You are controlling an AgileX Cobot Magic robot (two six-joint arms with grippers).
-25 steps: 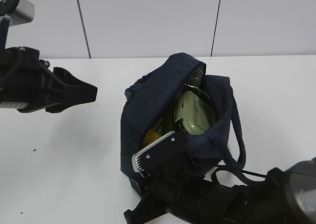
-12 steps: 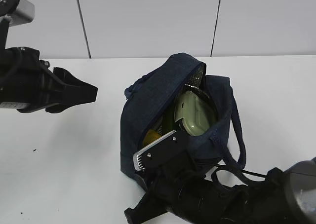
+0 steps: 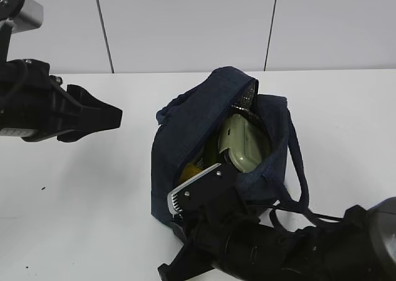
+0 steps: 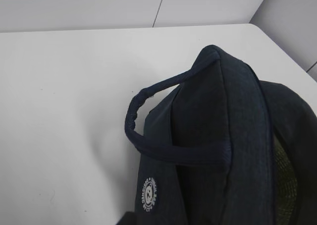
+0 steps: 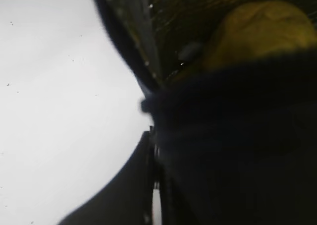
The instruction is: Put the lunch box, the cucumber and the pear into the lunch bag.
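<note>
The navy lunch bag [image 3: 185, 123] stands open in the middle of the table. Inside it lies the sage-lidded lunch box [image 3: 244, 146], with the yellow pear [image 3: 190, 169] at the near end and a dark green strip of the cucumber [image 3: 211, 150] between them. My right gripper [image 5: 154, 150] is shut, its jaws pressed against the bag's near rim [image 5: 208, 101], and the pear [image 5: 257, 31] shows just beyond. Whether fabric is pinched, I cannot tell. My left gripper [image 3: 108, 115] hangs left of the bag, open and holding nothing. Its wrist view shows the bag [image 4: 213, 136], the table and the wall.
One bag handle [image 4: 143, 131] arches over the left side and the other handle [image 3: 297, 169] trails on the table at the right. The white table [image 3: 80, 188] stretches to the left of the bag. A wall runs behind.
My right gripper's jaws have closed at the bag's near rim, and that arm has shifted slightly. The right handle has moved a little. The left arm is still.
</note>
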